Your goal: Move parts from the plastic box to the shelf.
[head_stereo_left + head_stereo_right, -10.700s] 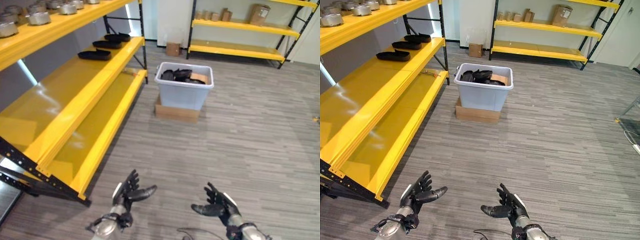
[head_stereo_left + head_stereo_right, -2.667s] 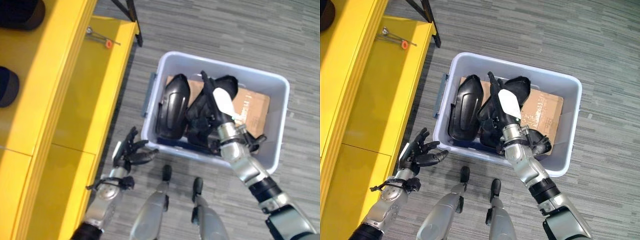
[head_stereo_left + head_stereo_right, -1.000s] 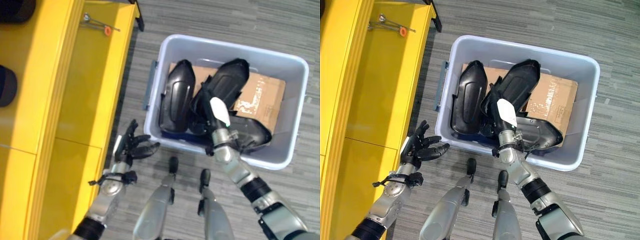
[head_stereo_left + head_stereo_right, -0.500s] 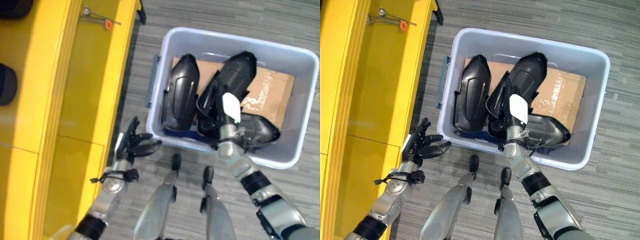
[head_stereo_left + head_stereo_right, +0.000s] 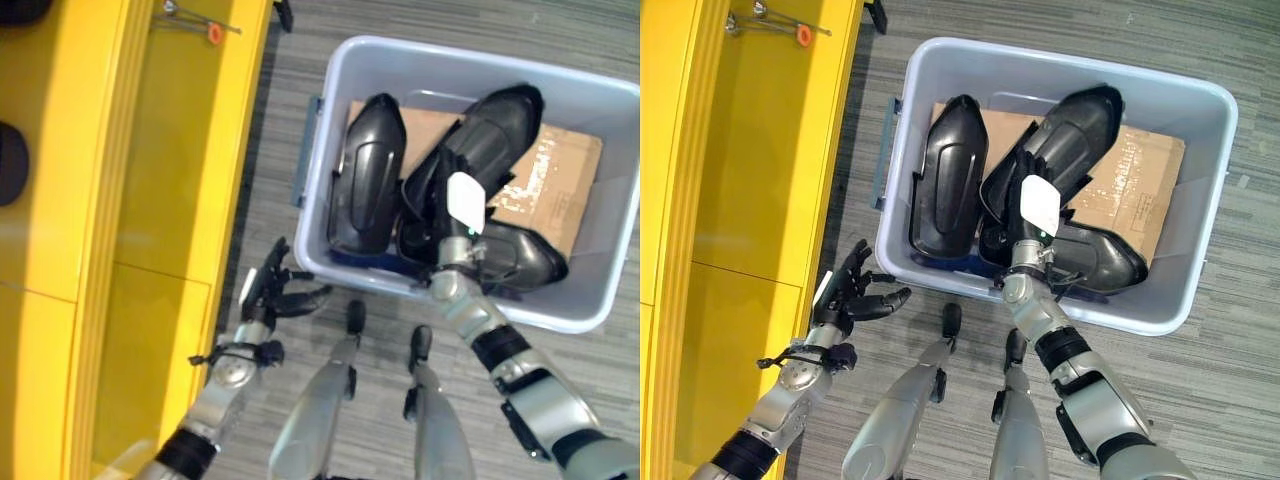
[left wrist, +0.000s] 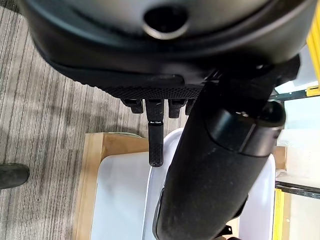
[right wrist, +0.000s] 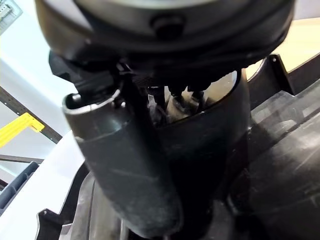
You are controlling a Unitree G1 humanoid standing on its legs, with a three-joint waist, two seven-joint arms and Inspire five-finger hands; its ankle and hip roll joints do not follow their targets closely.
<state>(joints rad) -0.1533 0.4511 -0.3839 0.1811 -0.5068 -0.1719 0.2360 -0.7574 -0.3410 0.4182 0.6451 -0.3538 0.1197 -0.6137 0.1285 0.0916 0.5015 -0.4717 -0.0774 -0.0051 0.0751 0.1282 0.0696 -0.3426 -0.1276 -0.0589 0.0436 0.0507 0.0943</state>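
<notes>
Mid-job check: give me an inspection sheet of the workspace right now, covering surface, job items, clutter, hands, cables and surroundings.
Surface: grey striped floor; yellow shelf on the robot's left.
Job's things: grey plastic box on a cardboard box holds several black parts; one long black part lies at its shelf-side end, another black part leans across the middle, over cardboard.
Clutter: a small metal tool with an orange tip on the shelf.
Hands: right hand is down among the parts, grip not readable; left hand is open, beside the box, holding nothing.
Cables: nothing seen.
Surroundings: dark items at the shelf's far edge.
</notes>
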